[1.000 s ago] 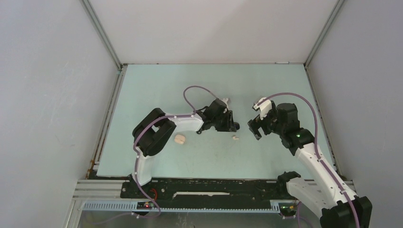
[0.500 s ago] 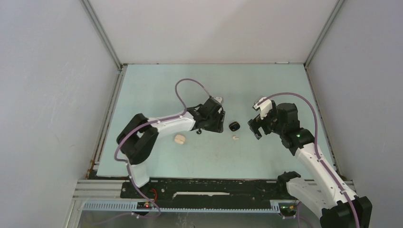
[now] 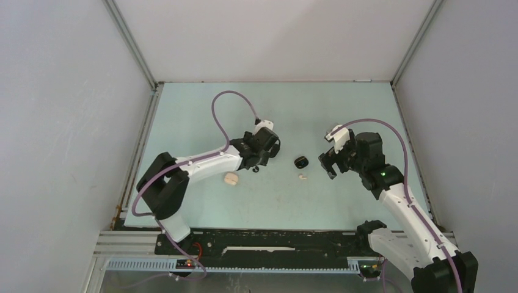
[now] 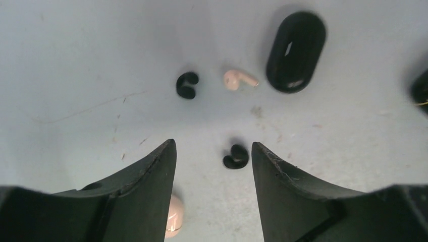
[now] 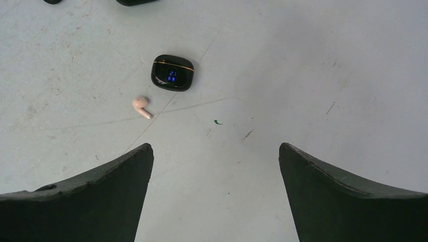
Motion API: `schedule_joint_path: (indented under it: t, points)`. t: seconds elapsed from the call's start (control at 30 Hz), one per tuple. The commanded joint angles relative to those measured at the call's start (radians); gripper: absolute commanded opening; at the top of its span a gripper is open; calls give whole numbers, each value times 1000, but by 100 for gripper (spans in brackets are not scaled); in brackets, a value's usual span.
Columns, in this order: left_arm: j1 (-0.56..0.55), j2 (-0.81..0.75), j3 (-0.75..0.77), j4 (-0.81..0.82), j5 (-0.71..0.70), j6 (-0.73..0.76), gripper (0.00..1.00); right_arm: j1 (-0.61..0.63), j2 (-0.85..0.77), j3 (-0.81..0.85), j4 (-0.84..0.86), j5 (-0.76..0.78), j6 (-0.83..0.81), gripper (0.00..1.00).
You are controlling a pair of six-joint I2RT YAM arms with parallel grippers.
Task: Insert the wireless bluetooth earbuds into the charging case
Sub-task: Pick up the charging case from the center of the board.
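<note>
A black charging case lies shut on the table between the arms; it also shows in the left wrist view and, with a blue display, in the right wrist view. A whitish earbud lies beside it. One black earbud lies on the table between my left fingers, untouched, and another black earbud lies farther out. My left gripper is open and empty. My right gripper is open and empty, right of the case.
A whitish case lies left of the small black earbud and is partly hidden behind my left finger. Dark shapes sit at the top edge of the right wrist view. Grey walls close in the table.
My left gripper has drawn back to the left, away from the black case, which now lies uncovered on the table. The right arm has not moved.
</note>
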Motion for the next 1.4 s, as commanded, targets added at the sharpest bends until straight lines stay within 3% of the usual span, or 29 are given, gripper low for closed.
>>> schedule_joint_path:
  t: [0.0, 0.2, 0.37, 0.53, 0.6, 0.8, 1.0, 1.2, 1.37]
  points:
    - [2, -42, -45, -60, -99, -14, 63, -4, 4, 5, 24, -14, -9, 96]
    - [3, -206, -259, -2, -93, -62, 64, 17, 17, 5, 17, -44, -33, 96]
    - [28, -381, -467, 195, -78, -154, 72, 58, 37, 5, -2, -68, -57, 95]
    - [63, -501, -559, 246, -131, -226, 74, 91, 42, 5, 3, -201, -32, 91]
    - [63, -581, -592, 242, -183, -269, 75, 163, 58, 11, 48, -234, 16, 86]
    - [91, -848, -708, 227, -302, -347, 84, 392, 328, 130, 173, -243, 97, 67]
    - [156, -968, -715, 101, -284, -377, 84, 534, 686, 336, 283, -193, 142, 72]
    - [249, -1116, -772, 57, -258, -482, 86, 624, 904, 492, 362, -159, 164, 76]
    - [288, -1132, -769, 54, -231, -476, 86, 656, 1048, 630, 337, -155, 205, 79]
